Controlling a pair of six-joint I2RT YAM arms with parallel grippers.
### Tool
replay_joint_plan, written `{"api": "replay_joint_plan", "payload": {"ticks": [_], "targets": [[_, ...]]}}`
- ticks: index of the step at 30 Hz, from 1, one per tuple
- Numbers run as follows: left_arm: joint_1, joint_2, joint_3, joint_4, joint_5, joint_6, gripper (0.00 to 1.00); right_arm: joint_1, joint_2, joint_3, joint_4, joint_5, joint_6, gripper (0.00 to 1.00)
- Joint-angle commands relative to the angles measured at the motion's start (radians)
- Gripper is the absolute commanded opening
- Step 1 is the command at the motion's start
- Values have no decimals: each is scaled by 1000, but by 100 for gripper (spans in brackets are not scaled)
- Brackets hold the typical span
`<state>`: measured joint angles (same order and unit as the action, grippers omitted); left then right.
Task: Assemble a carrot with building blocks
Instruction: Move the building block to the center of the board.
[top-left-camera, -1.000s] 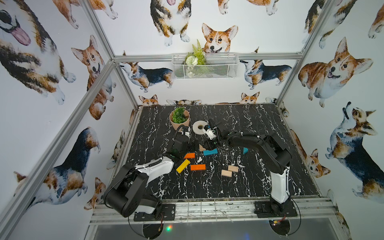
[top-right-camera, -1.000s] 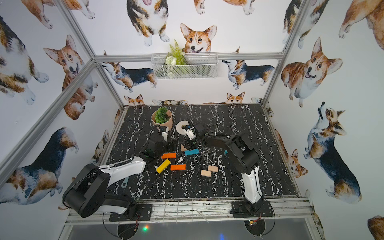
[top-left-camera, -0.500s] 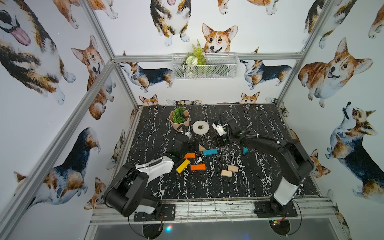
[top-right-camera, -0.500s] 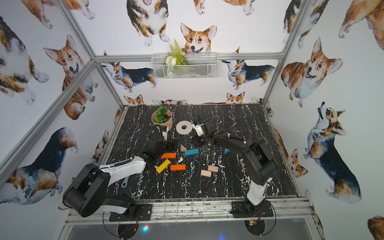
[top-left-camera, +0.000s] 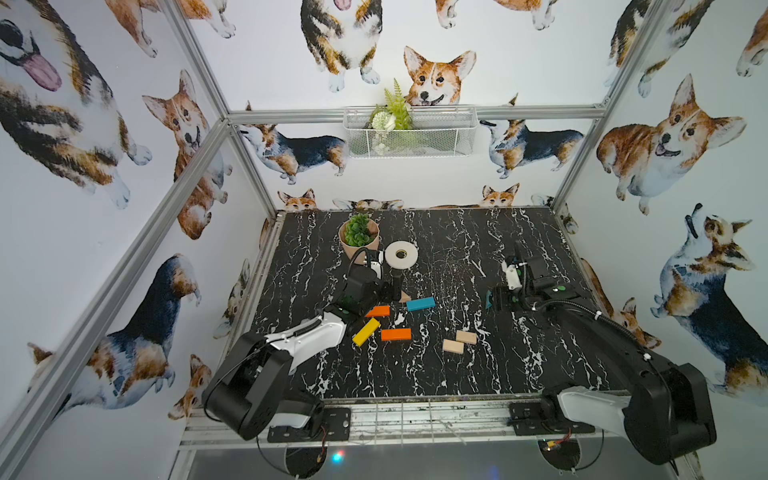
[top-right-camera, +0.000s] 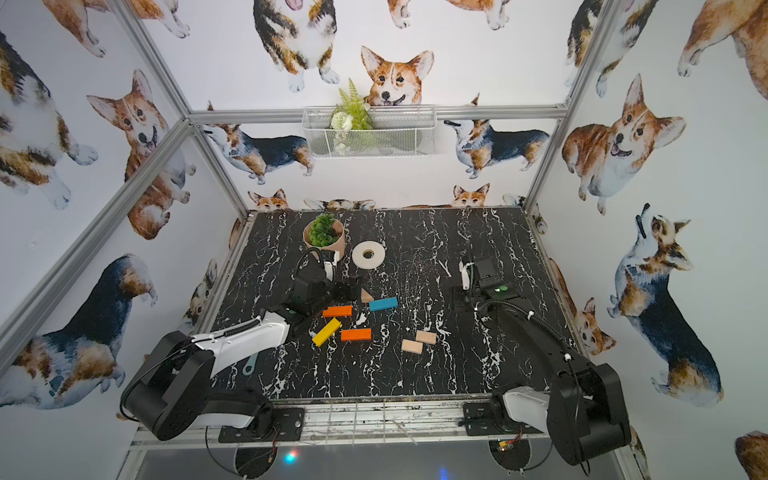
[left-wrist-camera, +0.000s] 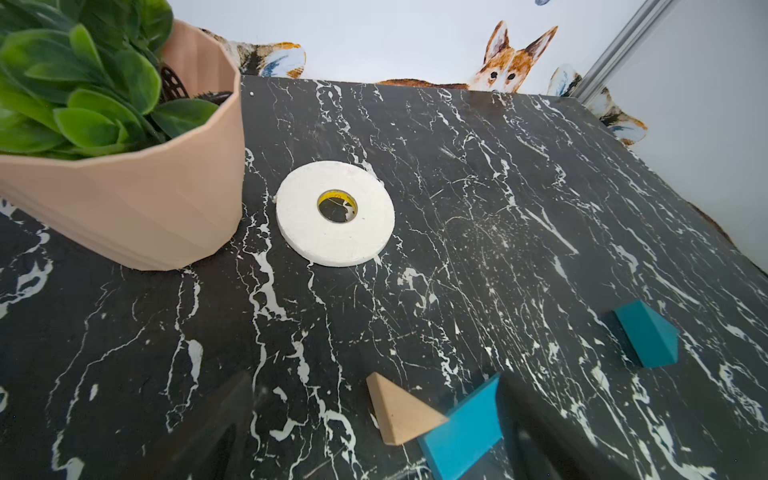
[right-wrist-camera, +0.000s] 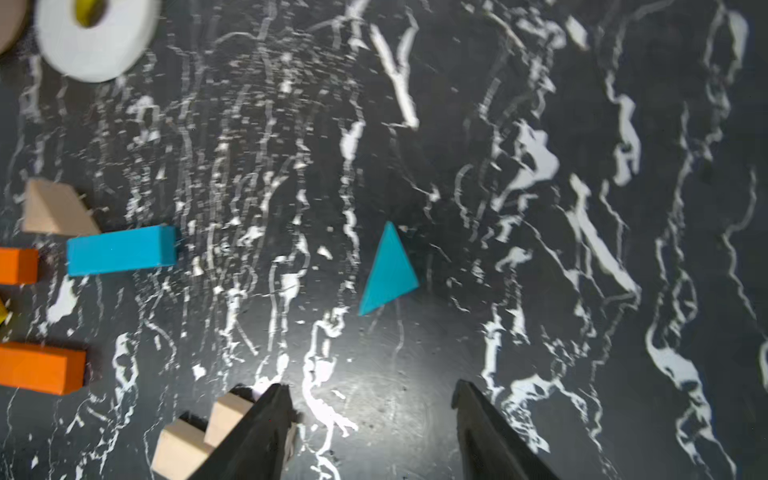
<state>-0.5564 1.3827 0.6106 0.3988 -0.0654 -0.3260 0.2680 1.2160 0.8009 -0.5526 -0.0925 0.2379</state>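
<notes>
On the right of the table, the right gripper (right-wrist-camera: 370, 384) now hangs over the teal triangle (right-wrist-camera: 386, 270). A second ago it reached in by the tape (top-left-camera: 401, 253), and its jaws have spread since, with nothing between them. The left gripper (left-wrist-camera: 374, 395) has not moved: it is released, jaws wide, either side of the wood triangle (left-wrist-camera: 399, 415), with one finger over the teal bar (top-left-camera: 420, 304).

We see no carrot built. The blocks (top-right-camera: 355, 334) lie loose mid-table where they lay before: orange bars (top-left-camera: 377, 311) (top-left-camera: 395, 334), a yellow bar (top-left-camera: 366, 331) between them, and two plain blocks (top-left-camera: 466, 336) (top-left-camera: 453, 345) just beside each other.

The table (top-left-camera: 457, 374) is black with white veins. The walls (top-left-camera: 540, 62) carry corgi prints.

A pot (top-left-camera: 357, 252) near the tape holds a green plant (top-left-camera: 358, 232). A wire basket (top-left-camera: 436, 137) on the back wall holds a fern (top-left-camera: 397, 106).
</notes>
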Motion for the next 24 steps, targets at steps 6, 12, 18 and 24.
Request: {"api": "replay_joint_plan", "payload": {"ticks": [6,12,18,24], "targets": [[3,-19,-8,11,-15,2,94,-48,83,9,14,-119,-4,74],[3,-13,-5,12,-10,2,94,-58,180,18,72,-162,11,74],[3,-7,0,9,-11,7,94,-62,256,47,104,-170,31,73],[2,8,6,9,-7,7,94,-64,334,85,104,-138,24,73]]}}
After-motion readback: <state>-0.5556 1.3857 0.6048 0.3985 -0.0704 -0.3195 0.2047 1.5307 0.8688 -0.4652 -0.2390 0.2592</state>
